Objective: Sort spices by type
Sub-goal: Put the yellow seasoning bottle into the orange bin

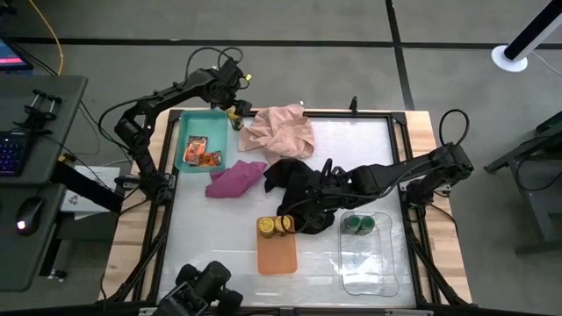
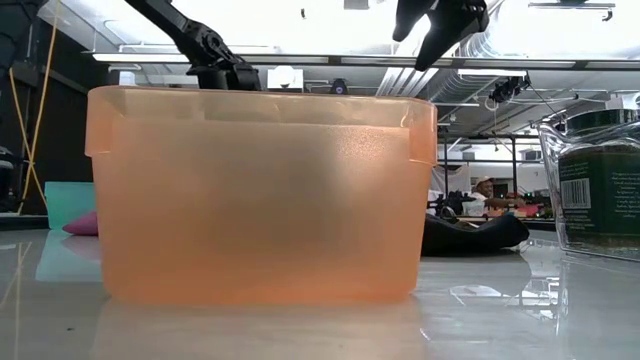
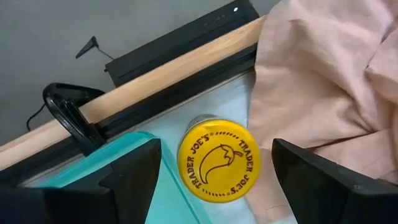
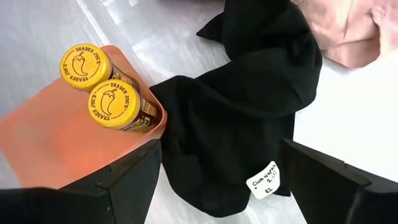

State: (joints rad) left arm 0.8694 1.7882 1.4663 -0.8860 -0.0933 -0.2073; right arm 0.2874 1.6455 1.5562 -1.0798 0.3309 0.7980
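A jar with a yellow lid (image 3: 219, 162) stands on the table between the teal tray's far right corner (image 3: 134, 146) and the pink cloth (image 3: 323, 81). My left gripper (image 3: 217, 149) is open above it, one finger on either side, touching nothing; it also shows in the high view (image 1: 235, 112). My right gripper (image 4: 222, 146) is open and empty over the black cloth (image 4: 249, 106), beside the orange tray (image 1: 277, 254). Two yellow-lidded jars (image 4: 99, 84) stand in that tray's far end. Two green-lidded jars (image 1: 358, 225) stand in the clear tray (image 1: 373, 272). Orange-red packets (image 1: 202, 154) lie in the teal tray.
A magenta cloth (image 1: 235, 178) lies between the teal tray and the black cloth (image 1: 294, 180). The pink cloth (image 1: 277, 132) lies at the far middle. In the low view the orange tray (image 2: 260, 190) fills the front and a green-lidded jar (image 2: 600, 180) stands at the right.
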